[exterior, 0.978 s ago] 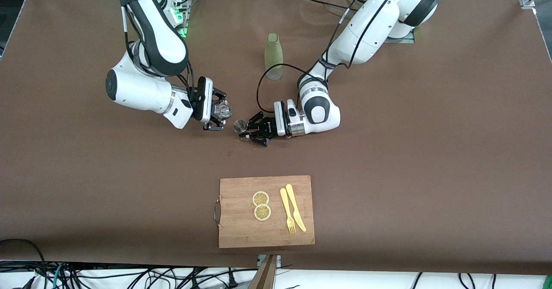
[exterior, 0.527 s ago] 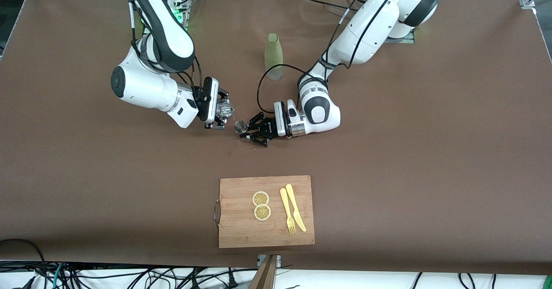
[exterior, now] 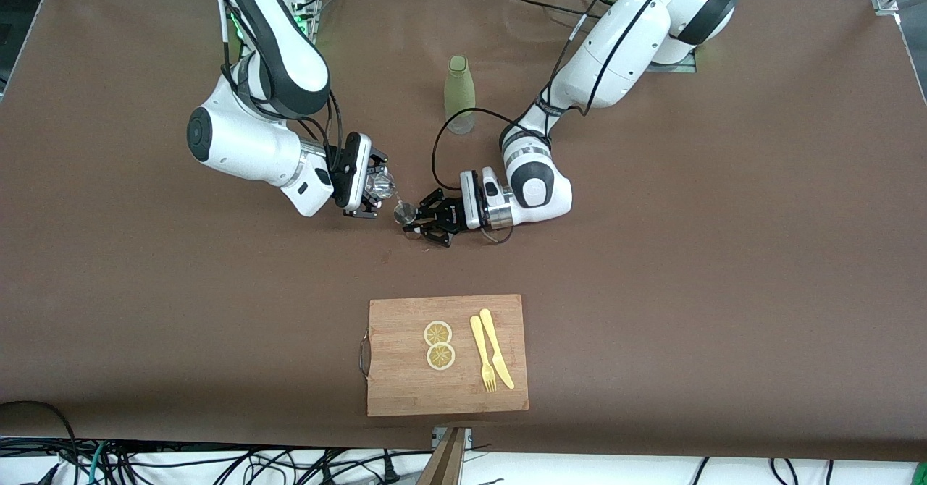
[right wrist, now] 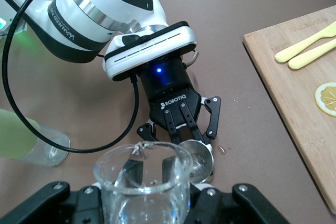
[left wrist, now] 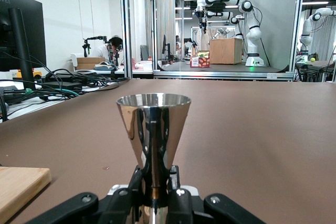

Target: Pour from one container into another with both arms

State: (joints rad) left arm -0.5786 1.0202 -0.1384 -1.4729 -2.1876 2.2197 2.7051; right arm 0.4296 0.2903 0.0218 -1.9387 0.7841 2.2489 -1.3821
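I see my right gripper (exterior: 374,194) clamped on a clear glass (exterior: 382,184), tipped so its lip hangs just over the steel jigger (exterior: 404,213). My left gripper (exterior: 420,223) is closed on that jigger's stem, holding it upright, mouth up. Both meet nearer the front camera than the green bottle (exterior: 460,95), and farther from it than the board (exterior: 447,355).

A shiny steel cone-shaped measuring cup (left wrist: 153,129) stands upright at the centre, mouth toward twelve o'clock, its narrow waist clamped between the closed black fingers (left wrist: 137,182) of the left gripper (left wrist: 154,195) at six o'clock. Brown table covering (left wrist: 252,129) spreads around it. A pale wooden board corner (left wrist: 18,187) sits at eight o'clock.
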